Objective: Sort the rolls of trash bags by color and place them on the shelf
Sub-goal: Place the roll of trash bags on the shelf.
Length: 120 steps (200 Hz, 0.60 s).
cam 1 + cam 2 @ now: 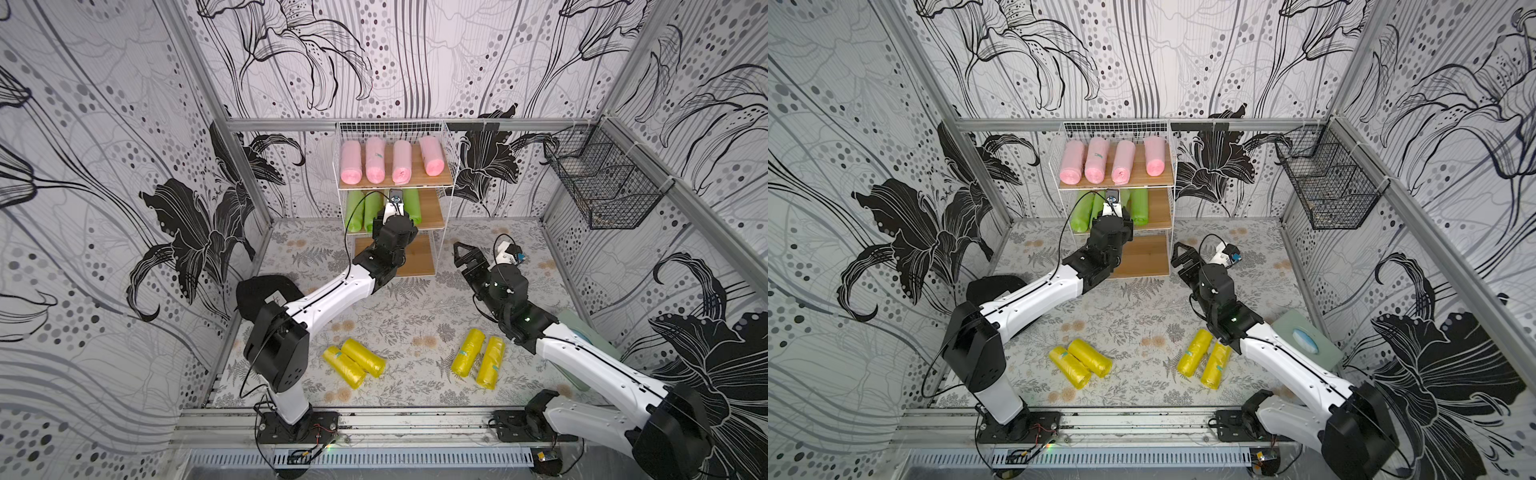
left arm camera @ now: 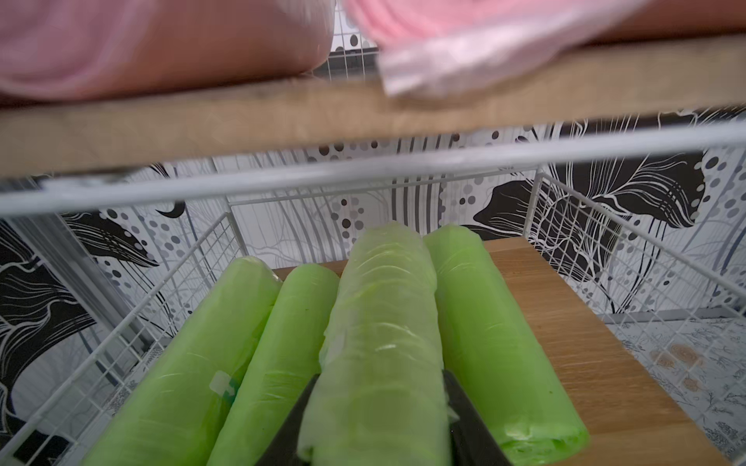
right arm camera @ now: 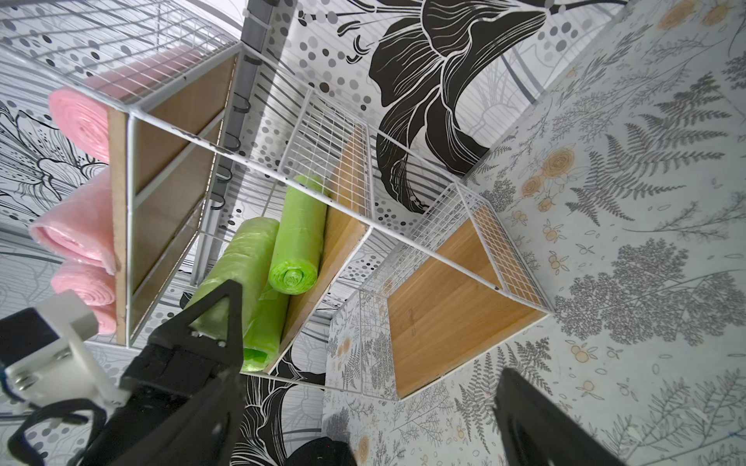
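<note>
One green roll (image 2: pixel 379 322) | gripped in left hand (image 2: pixel 379 385) | over middle shelf board (image 2: pixel 565 306)

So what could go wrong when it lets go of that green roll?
The green roll in the left end effector is squeezed between neighbouring green rolls with little room, so it might perch on top and roll off. Also, a pink roll has a loose flap hanging over the top board just above; lifting out carelessly could snag it.

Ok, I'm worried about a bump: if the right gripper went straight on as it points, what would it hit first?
Probably the shelf: the open right gripper aims at the wire frame by its lowest board, though depth is unclear.
</note>
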Each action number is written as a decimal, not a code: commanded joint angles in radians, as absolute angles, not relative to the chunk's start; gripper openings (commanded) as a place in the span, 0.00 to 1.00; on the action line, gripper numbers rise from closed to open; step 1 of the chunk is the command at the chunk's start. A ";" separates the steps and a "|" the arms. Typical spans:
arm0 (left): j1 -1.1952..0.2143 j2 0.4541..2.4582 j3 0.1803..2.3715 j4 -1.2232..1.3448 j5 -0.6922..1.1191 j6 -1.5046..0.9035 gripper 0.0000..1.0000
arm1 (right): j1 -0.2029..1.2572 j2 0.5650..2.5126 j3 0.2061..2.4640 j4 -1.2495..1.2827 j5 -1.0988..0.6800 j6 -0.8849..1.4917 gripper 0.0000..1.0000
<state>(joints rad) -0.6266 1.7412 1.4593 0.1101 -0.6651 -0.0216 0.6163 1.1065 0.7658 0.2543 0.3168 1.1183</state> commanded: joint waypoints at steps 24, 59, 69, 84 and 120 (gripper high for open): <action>-0.594 1.796 1.550 0.100 -0.607 -0.052 0.22 | 0.604 1.089 0.741 0.259 0.294 1.143 0.99; -0.591 1.831 1.575 0.082 -0.604 -0.052 0.29 | 0.598 1.088 0.741 0.257 0.287 1.143 0.99; -0.589 1.843 1.588 0.068 -0.602 -0.052 0.32 | 0.597 1.089 0.742 0.256 0.284 1.144 0.99; -0.589 1.854 1.598 0.048 -0.604 -0.054 0.36 | 0.596 1.094 0.743 0.256 0.277 1.147 0.99; -0.600 1.823 1.525 0.103 -0.622 -0.055 0.44 | 0.594 1.101 0.744 0.257 0.268 1.152 0.99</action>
<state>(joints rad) -0.6006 1.8282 1.5581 0.0532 -0.6296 -0.0639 0.5995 1.1057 0.7483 0.2512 0.2806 1.1397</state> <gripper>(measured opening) 0.427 0.995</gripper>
